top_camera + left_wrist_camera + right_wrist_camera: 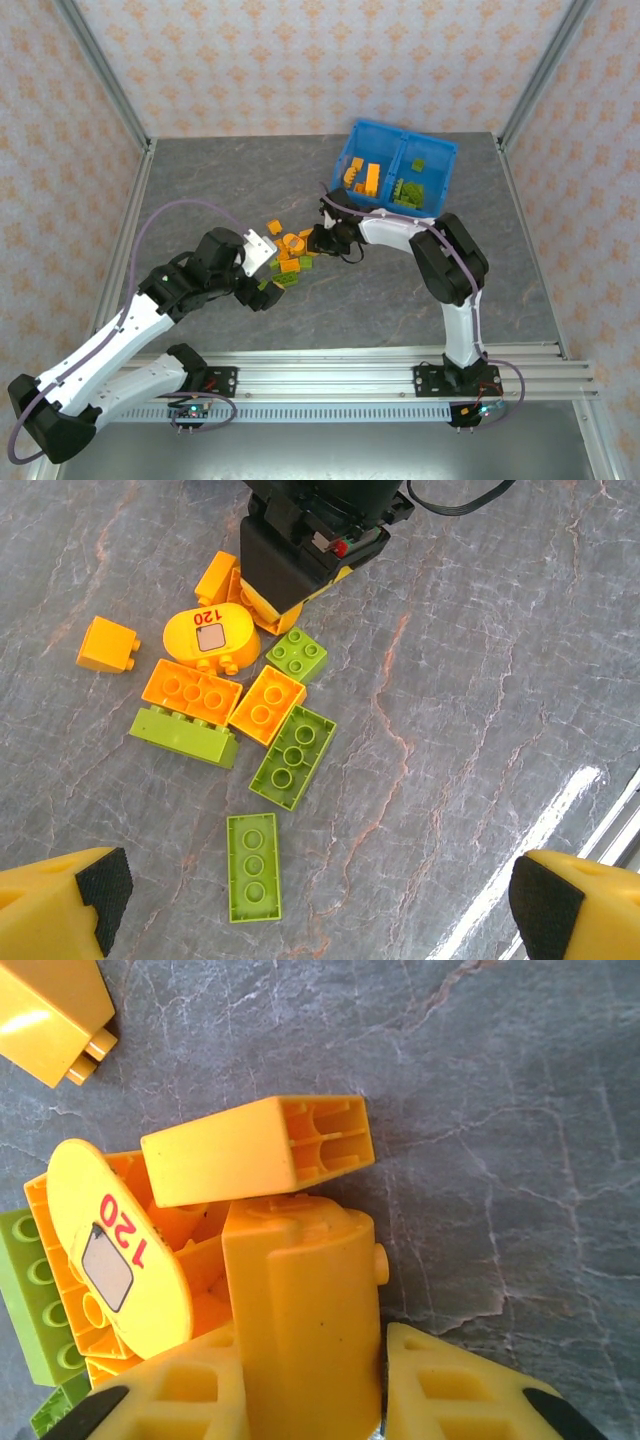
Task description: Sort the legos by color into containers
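Gripping one orange brick out of the mixed pile

Right end effector (310, 1352) is clamped on an upright orange brick (300, 1280) at the middle of the desk (400, 290), with a hollow orange block (250, 1150) and the oval piece marked 120 (115, 1260) leaning against it. A slow, straight lift should let those neighbours slide off without scattering the legos (290, 255). It then belongs in the left compartment (352, 163) of the blue bin (410, 134) at the far right, where the orange ones lie, released low. Left end effector (320, 900) hangs with its pads wide apart above a flat green brick (254, 866); it is best kept clear of the lift
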`<control>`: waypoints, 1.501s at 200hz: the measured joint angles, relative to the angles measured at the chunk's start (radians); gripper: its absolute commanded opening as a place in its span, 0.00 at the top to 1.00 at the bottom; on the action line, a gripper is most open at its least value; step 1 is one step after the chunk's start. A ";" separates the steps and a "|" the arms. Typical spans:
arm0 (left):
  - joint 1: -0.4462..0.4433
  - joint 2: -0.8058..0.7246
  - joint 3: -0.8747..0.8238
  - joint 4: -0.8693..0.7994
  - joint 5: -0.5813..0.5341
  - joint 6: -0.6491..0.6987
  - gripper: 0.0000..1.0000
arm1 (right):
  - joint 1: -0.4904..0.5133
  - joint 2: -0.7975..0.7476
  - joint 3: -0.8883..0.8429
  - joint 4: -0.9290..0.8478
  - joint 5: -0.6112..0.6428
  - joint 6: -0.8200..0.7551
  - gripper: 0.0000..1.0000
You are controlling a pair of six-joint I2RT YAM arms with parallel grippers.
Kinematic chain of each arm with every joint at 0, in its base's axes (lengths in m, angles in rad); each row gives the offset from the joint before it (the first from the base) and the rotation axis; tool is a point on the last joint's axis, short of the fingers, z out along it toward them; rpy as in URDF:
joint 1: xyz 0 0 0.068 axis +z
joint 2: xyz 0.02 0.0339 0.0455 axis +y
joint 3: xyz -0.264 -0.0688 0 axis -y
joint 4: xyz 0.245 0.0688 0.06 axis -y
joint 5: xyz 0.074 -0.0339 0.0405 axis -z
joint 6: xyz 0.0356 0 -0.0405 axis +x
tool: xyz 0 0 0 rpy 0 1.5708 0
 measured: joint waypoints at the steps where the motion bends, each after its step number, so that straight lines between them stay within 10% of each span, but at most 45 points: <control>1: 0.000 0.000 0.000 0.000 0.000 0.000 0.00 | 0.000 0.000 0.000 0.000 0.002 0.000 0.77; 99: 0.000 -0.034 -0.002 0.003 0.053 0.019 0.00 | -0.096 -0.251 0.141 -0.073 0.341 -0.085 0.80; 177: 0.000 -0.060 -0.007 0.003 0.052 0.018 0.00 | -0.328 0.275 0.792 -0.202 0.518 -0.163 0.75; 226: 0.000 -0.069 -0.007 0.003 0.045 0.018 0.00 | -0.339 0.475 1.048 -0.340 0.515 -0.185 0.49; 300: 0.000 -0.071 -0.007 0.003 -0.006 0.017 0.00 | -0.329 0.194 0.775 -0.330 0.463 -0.205 0.45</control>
